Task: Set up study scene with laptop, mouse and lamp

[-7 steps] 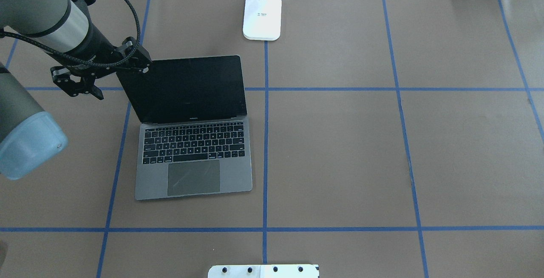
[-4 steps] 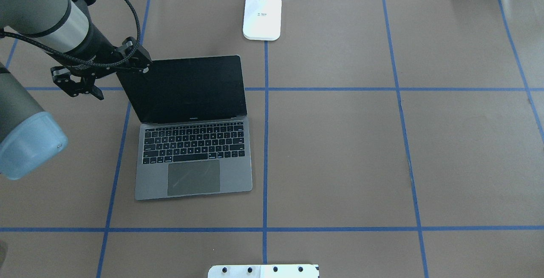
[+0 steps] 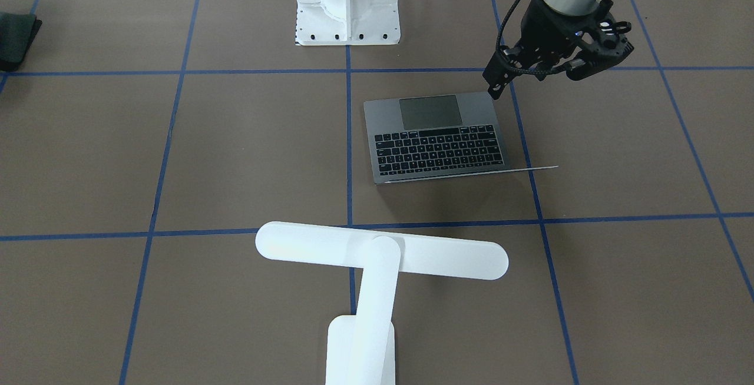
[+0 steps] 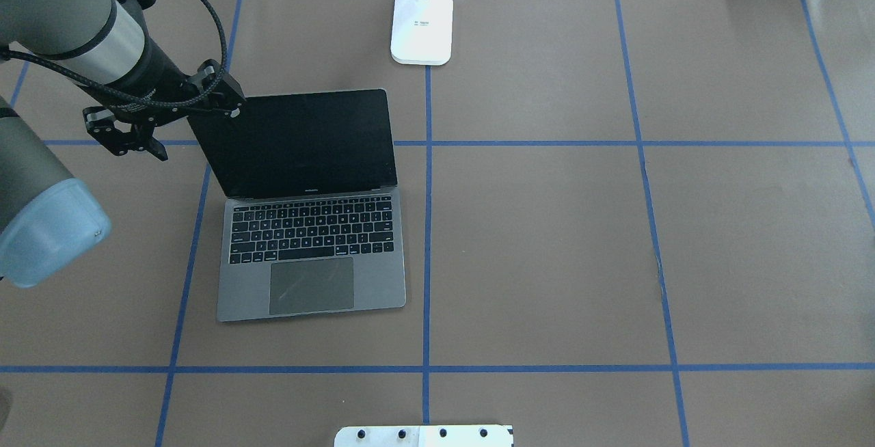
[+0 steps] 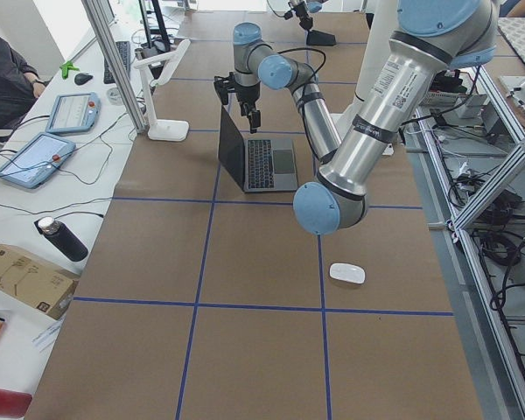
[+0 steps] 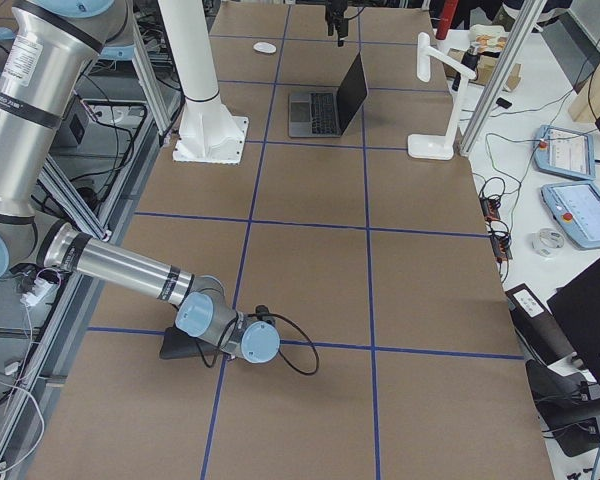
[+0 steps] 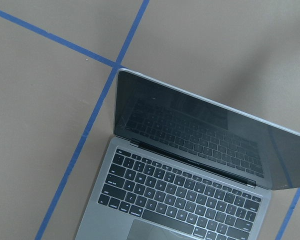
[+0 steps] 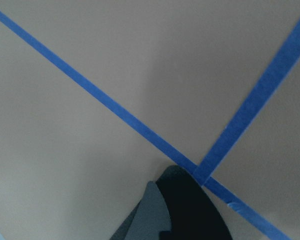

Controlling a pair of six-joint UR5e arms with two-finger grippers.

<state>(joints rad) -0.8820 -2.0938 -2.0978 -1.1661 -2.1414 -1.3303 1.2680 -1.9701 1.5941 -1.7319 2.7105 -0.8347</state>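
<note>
The laptop (image 4: 311,255) lies open left of the table's middle, its screen dark and its lid upright; it fills the left wrist view (image 7: 190,195). My left gripper (image 4: 198,134) hovers open by the lid's top left corner, holding nothing; it also shows in the front view (image 3: 539,79). The lamp (image 3: 382,258) stands at the far edge, with its base (image 4: 422,26) behind the laptop. The mouse (image 5: 346,273) lies far to the laptop's left, near the robot's side. My right gripper (image 6: 252,342) rests low at the table's right end; whether it is open or shut I cannot tell.
A white flanged pedestal (image 3: 347,2) stands at the robot's edge. A flat black pad (image 3: 15,37) lies by my right arm. Blue tape lines (image 4: 427,228) grid the brown table cover. Tablets and cables lie beyond the far edge (image 6: 570,180).
The left arm has drifted very slightly; the gripper stays by the lid's corner. My right gripper has moved a little, though whether it has closed I cannot tell; nothing else has moved.
</note>
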